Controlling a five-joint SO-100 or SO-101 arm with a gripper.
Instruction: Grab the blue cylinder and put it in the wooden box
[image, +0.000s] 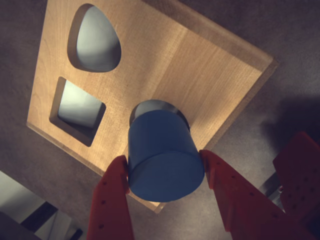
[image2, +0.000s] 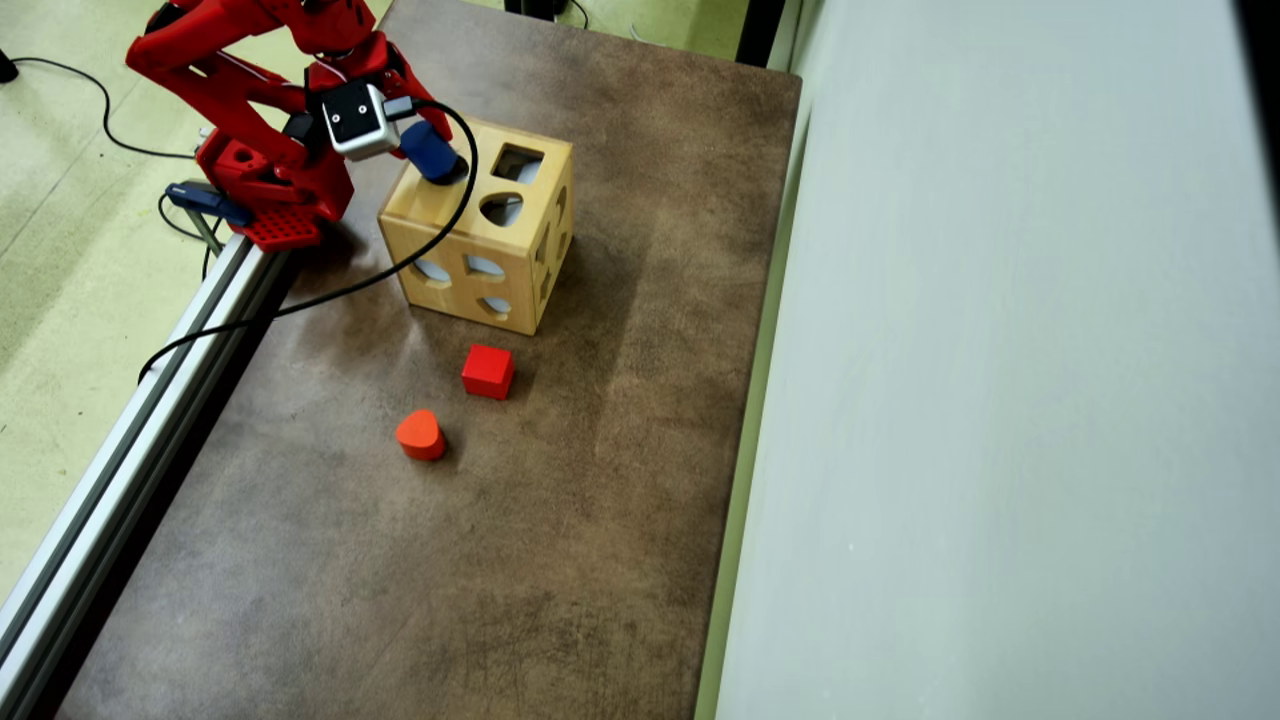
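Observation:
In the wrist view the dark blue cylinder (image: 165, 155) sits between my two red fingers, and my gripper (image: 162, 157) is shut on its sides. It is tilted, with its far end at the round hole in the top face of the wooden box (image: 200, 60). A teardrop hole (image: 95, 40) and a square hole (image: 77, 107) lie beside it in the same face. In the overhead view the blue cylinder (image2: 430, 150) leans over the far-left part of the wooden box (image2: 500, 260), held by the gripper (image2: 418, 140) at the end of the red arm.
A red cube (image2: 488, 371) and an orange-red teardrop block (image2: 420, 435) lie on the brown table (image2: 600, 500) in front of the box. An aluminium rail (image2: 150, 400) runs along the table's left edge. A black cable (image2: 400, 265) loops past the box.

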